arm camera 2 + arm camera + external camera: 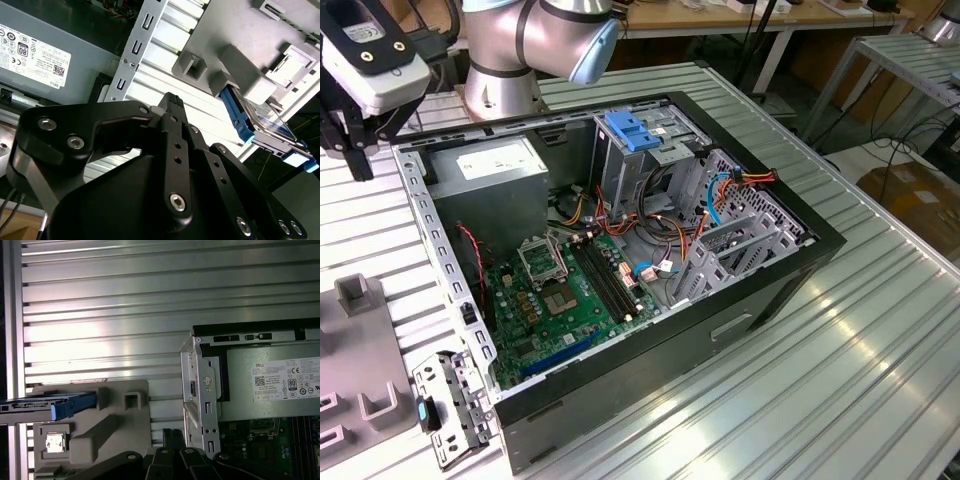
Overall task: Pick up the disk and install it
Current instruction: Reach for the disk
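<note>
Pincer: the black gripper (172, 102) hangs over the ribbed aluminium table (150, 300), between the computer case and the fixture. It is clenched. It is apart from the disk.
Task item: the disk (262, 122), a flat silver-metal hard drive with blue plastic side rails, stands on edge in a slot of the fixture. One end reaches past the fixture's edge.
Fixture: the grey plastic fixture (115, 425) with raised blocks lies on the table just beside the case's corner.
Case: the open black tower computer case (800, 250) lies on its side. It holds a grey power-supply box with a white sticker (495, 160), a green motherboard (570, 290) and a metal drive cage topped by a bare blue plastic bracket (632, 130).
Arm: the silver robot arm (510, 40) stands behind the case in the exterior view.
</note>
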Robot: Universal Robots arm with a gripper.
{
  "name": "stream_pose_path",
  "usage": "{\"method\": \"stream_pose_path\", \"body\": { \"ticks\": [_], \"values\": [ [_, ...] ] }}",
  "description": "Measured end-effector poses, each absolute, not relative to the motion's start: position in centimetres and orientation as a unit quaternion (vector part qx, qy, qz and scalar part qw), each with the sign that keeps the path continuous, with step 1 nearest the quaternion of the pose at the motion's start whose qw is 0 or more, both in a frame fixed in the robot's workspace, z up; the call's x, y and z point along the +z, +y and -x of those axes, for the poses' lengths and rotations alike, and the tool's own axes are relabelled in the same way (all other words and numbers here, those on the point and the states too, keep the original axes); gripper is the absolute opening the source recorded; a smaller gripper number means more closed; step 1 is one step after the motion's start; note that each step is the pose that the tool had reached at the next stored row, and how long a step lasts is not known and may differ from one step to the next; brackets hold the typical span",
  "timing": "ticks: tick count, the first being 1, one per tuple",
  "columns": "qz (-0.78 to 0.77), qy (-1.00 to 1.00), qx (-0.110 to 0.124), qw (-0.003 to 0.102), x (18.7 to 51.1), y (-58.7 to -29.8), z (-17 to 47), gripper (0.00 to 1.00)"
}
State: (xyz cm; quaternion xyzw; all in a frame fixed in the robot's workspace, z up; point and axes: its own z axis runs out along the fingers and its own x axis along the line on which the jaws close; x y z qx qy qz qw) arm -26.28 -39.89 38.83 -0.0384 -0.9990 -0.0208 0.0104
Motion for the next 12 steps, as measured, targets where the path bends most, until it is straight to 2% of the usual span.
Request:
{"method": "stream_pose_path", "body": {
  "ticks": [12],
  "values": [
    [0.038, -0.999, -0.021, 0.014, 38.79, -39.89, 27.18, 0.11]
  ]
}}
